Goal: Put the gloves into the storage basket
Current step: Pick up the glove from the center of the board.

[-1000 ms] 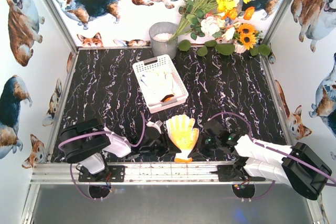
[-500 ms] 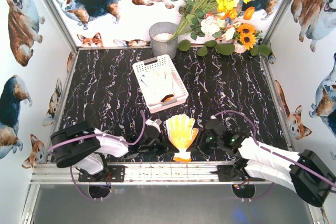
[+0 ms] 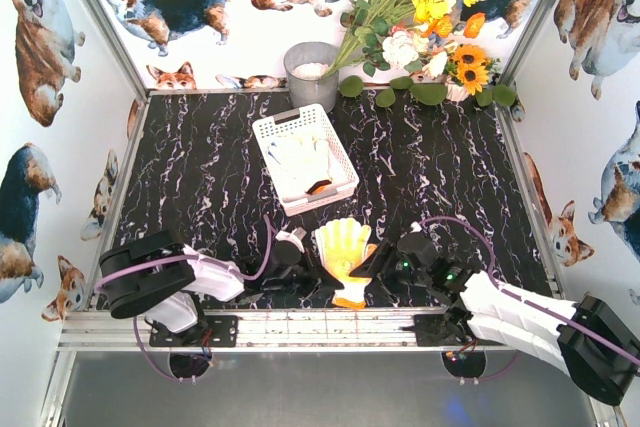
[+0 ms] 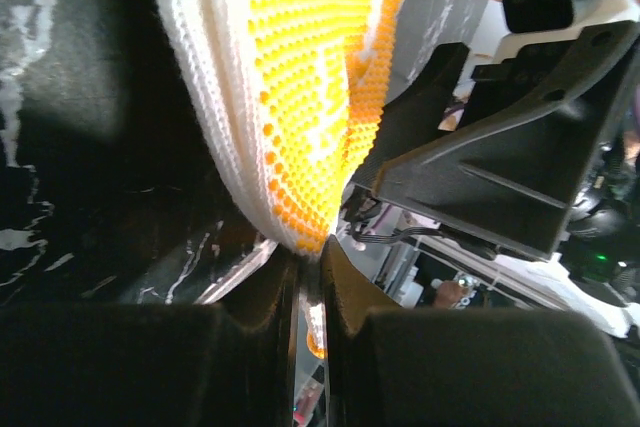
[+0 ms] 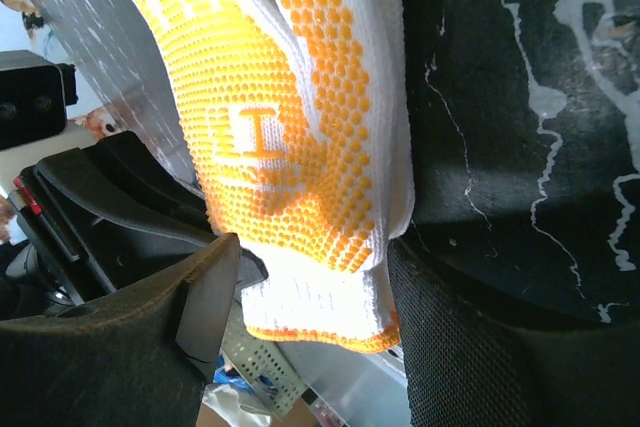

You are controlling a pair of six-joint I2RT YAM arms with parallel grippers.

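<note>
The black marbled bench [image 3: 200,177] has a bunch of flowers [image 3: 415,22] and a grey pot [image 3: 311,74] at its far edge. In front of the pot is the storage basket [image 3: 268,162], with white gloves [image 3: 300,159] inside. A yellow glove [image 3: 343,247] lies at the near edge, apart from the basket. The left pincer [image 4: 310,267] is clamped on the glove's side edge. The right pincer [image 5: 312,257] stands wide, with the cuff between its fingers.
</note>
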